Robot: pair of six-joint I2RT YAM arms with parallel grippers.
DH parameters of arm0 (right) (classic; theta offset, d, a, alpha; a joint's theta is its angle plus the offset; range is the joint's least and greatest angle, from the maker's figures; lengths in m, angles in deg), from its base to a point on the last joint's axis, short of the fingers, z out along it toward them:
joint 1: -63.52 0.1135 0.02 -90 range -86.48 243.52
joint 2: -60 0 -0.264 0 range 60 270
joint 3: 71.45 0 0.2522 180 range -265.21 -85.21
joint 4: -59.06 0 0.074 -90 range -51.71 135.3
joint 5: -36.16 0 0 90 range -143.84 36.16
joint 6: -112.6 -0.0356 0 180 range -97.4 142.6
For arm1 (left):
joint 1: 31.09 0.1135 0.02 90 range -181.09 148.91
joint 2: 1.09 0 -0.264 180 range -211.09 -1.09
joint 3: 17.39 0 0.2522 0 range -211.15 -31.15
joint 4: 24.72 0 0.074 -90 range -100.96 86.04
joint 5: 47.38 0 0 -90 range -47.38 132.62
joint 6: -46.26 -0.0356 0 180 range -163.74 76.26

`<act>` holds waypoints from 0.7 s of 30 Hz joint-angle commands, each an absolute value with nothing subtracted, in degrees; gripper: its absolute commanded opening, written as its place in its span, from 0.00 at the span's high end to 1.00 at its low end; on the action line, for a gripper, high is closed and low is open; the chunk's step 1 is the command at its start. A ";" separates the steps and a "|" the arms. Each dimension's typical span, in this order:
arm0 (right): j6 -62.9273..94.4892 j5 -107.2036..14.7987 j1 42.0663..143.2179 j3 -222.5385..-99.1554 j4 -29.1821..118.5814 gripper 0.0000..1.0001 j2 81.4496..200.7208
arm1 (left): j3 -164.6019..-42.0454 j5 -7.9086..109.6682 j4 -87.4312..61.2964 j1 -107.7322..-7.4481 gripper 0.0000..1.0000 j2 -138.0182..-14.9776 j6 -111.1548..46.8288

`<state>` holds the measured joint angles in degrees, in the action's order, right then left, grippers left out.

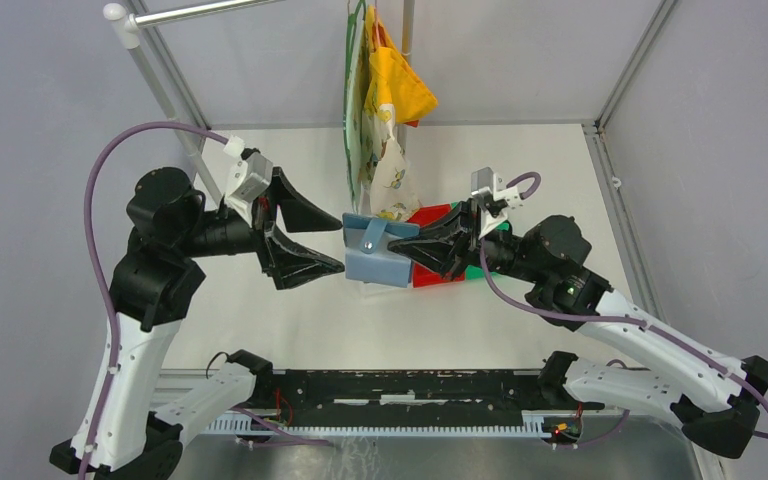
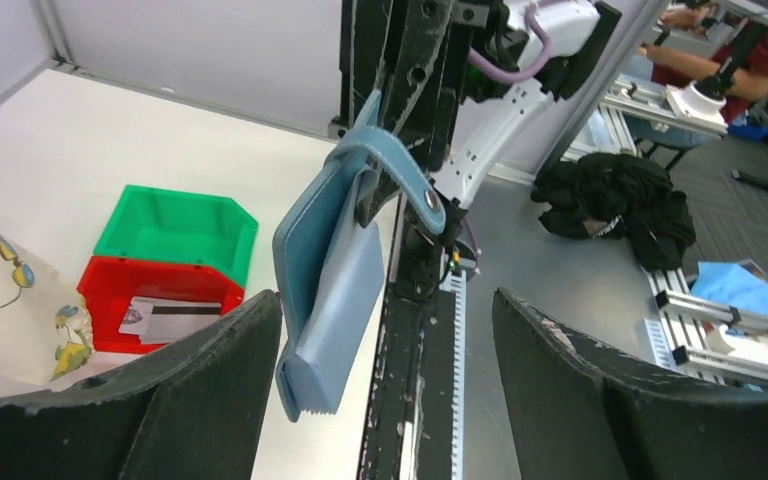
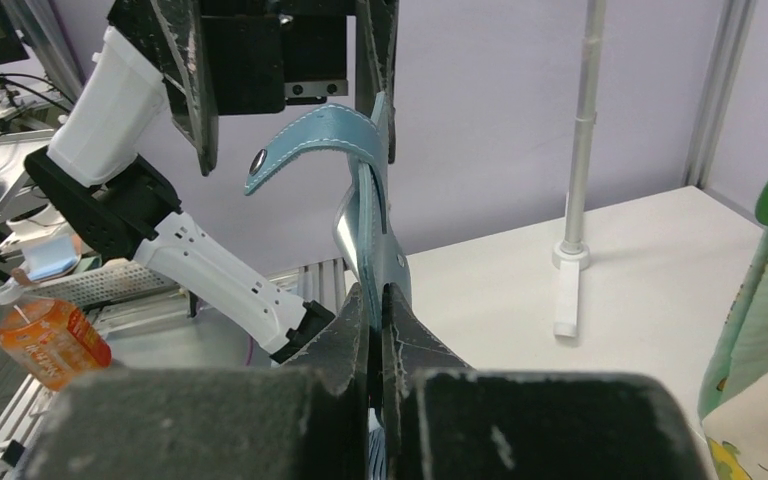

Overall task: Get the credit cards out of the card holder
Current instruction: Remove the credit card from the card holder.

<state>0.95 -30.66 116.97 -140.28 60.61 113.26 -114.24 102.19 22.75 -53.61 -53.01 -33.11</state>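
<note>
I judge the job partly done. At least one credit card (image 2: pixel 165 318), pale with a dark stripe, lies in the red bin (image 2: pixel 108 282), with the green bin (image 2: pixel 175 225) touching it at its 12 o'clock in the left wrist view. Whether any cards are left inside the card holder (image 1: pixel 375 255) I can't tell; its pockets face away from all my cameras.

From above, the holder hangs in the air over the middle of the table (image 1: pixel 290 320), folded, with its tab loose. The right gripper (image 1: pixel 412 246) reaches in from 3 o'clock, forearm low and level, and its jaws are pinched tight on the holder's edge. The left gripper (image 1: pixel 337 247) faces it from 9 o'clock, jaws spread wide and holding nothing, its tips just beside the holder's near edge.
</note>
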 commanded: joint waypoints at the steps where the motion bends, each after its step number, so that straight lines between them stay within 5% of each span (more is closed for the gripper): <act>1: -0.16 -26.61 116.77 -144.59 64.98 1.00 113.08 | -113.80 106.87 26.78 -53.59 0.18 -51.86 -43.24; 7: -2.44 -22.47 116.77 -145.02 67.38 1.00 115.24 | -109.38 92.48 22.81 -53.57 0.19 -50.06 -44.97; 14: -4.94 -20.25 116.78 -146.71 68.73 1.00 119.01 | -105.15 97.84 14.53 -53.55 0.25 -49.95 -35.36; 21: -5.90 -20.51 116.78 -148.68 69.65 1.00 121.02 | -103.51 105.24 17.31 -53.60 0.68 -51.04 -35.65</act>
